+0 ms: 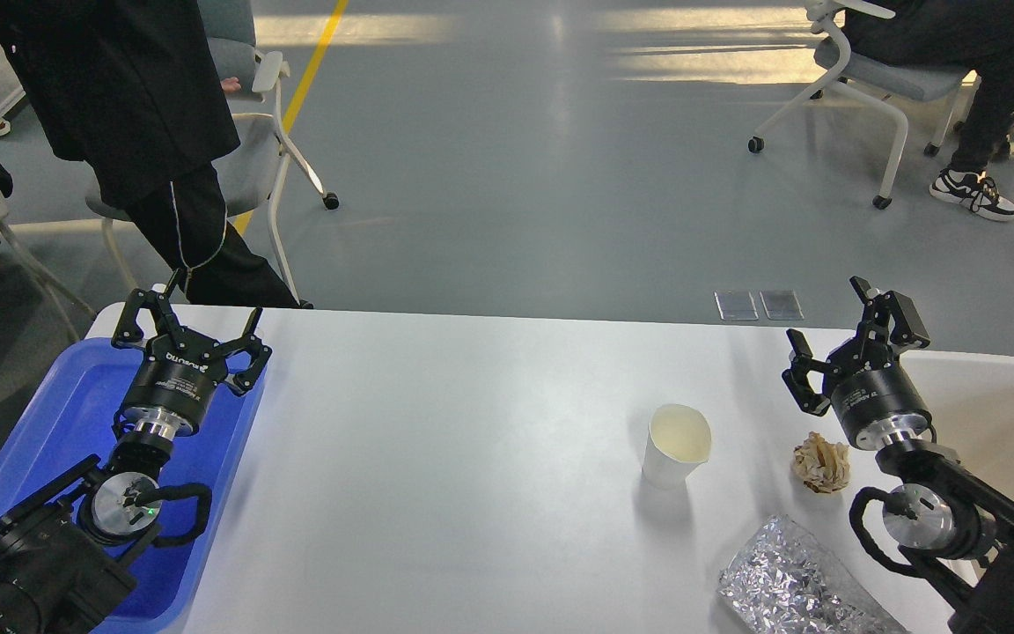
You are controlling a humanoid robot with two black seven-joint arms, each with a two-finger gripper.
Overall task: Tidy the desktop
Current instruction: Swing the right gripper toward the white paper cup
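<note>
The white desktop (454, 458) fills the lower view. On its right part stand a white paper cup (676, 445), a crumpled beige paper ball (821, 464) and a crumpled silver foil piece (793, 581) at the front edge. My right gripper (841, 339) is open and empty, raised above and behind the paper ball. My left gripper (190, 330) is open and empty over the far end of the blue tray (40, 440).
A beige-white bin (1000, 414) sits at the desktop's right end. Beyond the far edge a person in black (137, 114) stands at the left by a chair (252, 158). Another seated person and chair (894, 79) are far right.
</note>
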